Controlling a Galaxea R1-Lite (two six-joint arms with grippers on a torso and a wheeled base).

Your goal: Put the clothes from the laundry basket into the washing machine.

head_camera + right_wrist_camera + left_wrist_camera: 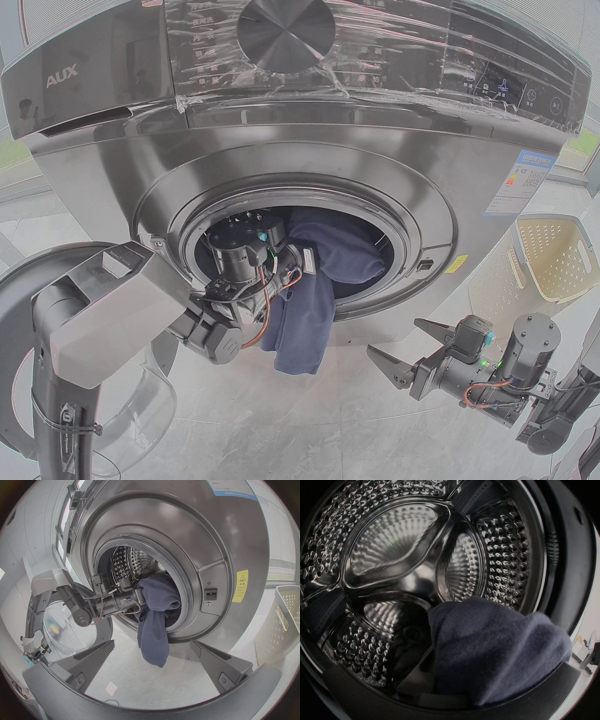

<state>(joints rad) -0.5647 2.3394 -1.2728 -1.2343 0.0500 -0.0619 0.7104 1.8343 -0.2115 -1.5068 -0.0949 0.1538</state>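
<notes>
Head view: navy garment [309,312] draped over the lower lip of the washing machine [375,156] opening, upper part inside, lower part hanging down the front toward the floor. Left gripper [247,240] inside the opening, just beside the bunched cloth; most likely clamped on it. Right gripper [394,340] spread wide and empty, low in front of the machine, near the hanging end but apart from it. Laundry basket [550,256] off to the right.

Seen from the left wrist: cloth heaped at the rim, drum [393,542] open behind it.

Likely step in hand: getting the whole garment inside. Best done by carrying the bunched part deep toward the back wall rather than letting go at the lip. Then catch the dangling end with the right gripper and feed it up over the rim. Leave nothing lying across the seal.
</notes>
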